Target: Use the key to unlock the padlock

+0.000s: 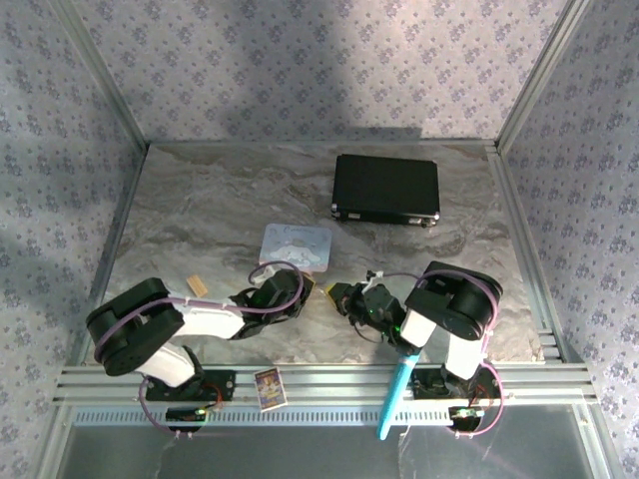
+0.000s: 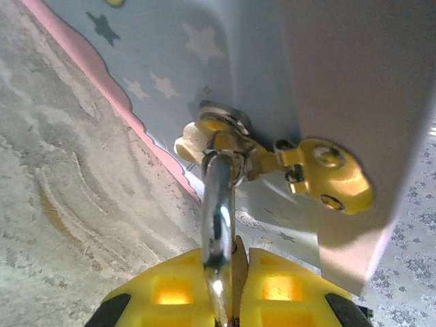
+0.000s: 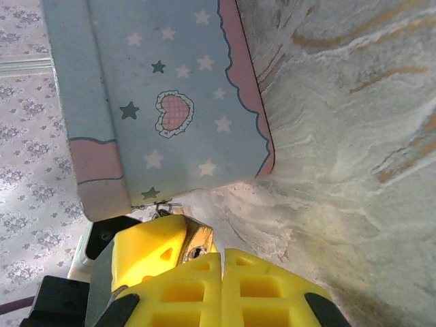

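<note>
The padlock (image 2: pixel 218 211) hangs from the clasp (image 2: pixel 221 129) on the near edge of the tin (image 3: pixel 177 82), mid-table. The left gripper (image 2: pixel 230 272) is clenched on its brass body, so a tug could drag the light tin. Just to its right, the right gripper (image 3: pixel 221 272) is pressed fully closed. I cannot tell whether it pinches the key. A thin key could twist or slip there.

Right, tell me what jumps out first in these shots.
The yellow left tool and yellow right tool nearly meet tip to tip at the near edge of the pastel blue-and-pink star-printed tin, mid-table. In the left wrist view the left tool is shut on the padlock's brass body, next to the shiny silver shackle that reaches up to the tin's clasp. A black rectangular hard case lies farther back, to the right.
</note>
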### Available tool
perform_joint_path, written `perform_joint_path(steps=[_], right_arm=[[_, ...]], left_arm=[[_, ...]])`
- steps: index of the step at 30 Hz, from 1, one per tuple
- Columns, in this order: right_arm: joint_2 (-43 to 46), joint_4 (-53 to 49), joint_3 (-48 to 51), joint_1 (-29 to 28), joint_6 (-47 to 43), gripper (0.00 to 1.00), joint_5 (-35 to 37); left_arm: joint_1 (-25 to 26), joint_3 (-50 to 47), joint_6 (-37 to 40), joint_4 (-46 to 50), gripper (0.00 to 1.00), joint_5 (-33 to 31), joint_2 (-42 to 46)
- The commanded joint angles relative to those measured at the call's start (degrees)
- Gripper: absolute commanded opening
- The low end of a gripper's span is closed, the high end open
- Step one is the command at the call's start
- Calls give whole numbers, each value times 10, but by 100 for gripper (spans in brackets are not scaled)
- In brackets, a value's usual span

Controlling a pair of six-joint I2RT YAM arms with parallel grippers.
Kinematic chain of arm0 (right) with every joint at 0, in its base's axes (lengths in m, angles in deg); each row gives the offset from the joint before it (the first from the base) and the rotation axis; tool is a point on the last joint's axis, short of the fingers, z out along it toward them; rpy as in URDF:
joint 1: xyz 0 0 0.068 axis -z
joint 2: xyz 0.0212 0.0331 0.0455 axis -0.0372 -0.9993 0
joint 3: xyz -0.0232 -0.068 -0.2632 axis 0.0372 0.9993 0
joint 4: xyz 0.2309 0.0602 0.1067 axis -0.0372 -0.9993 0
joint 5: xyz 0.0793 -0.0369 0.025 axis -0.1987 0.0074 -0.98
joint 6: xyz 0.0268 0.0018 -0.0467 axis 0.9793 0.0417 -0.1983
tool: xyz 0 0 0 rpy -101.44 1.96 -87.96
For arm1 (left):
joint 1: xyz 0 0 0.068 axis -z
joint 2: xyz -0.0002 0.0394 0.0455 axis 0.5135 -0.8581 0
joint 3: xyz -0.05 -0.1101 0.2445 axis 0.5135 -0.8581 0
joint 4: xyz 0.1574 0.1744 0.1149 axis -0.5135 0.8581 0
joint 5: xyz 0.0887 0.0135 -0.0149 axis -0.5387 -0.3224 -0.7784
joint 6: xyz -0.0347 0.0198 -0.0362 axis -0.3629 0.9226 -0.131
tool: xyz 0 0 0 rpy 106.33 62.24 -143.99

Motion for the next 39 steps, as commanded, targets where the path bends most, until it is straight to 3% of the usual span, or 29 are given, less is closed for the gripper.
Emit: perform_joint_path(steps=[1,12,20,26,39], right_arm=[[8,10,-9,-2,-14,0,-2],[37,10,7,-2,-33,0,19],[11,11,-25,-2,-34,0,-17],[33,9,18,-4,-31,0,23],[28,10,0,10,-35,0,-12]], left_arm=[[-1,-3,-14,-51,0,11,-10],[1,-3,-12,-66,0,19,-12],[6,2,-18,-85,0,27,-14],[6,-10,-32,-94,0,21,-14],[11,-13,-32,-118,0,15,-10]])
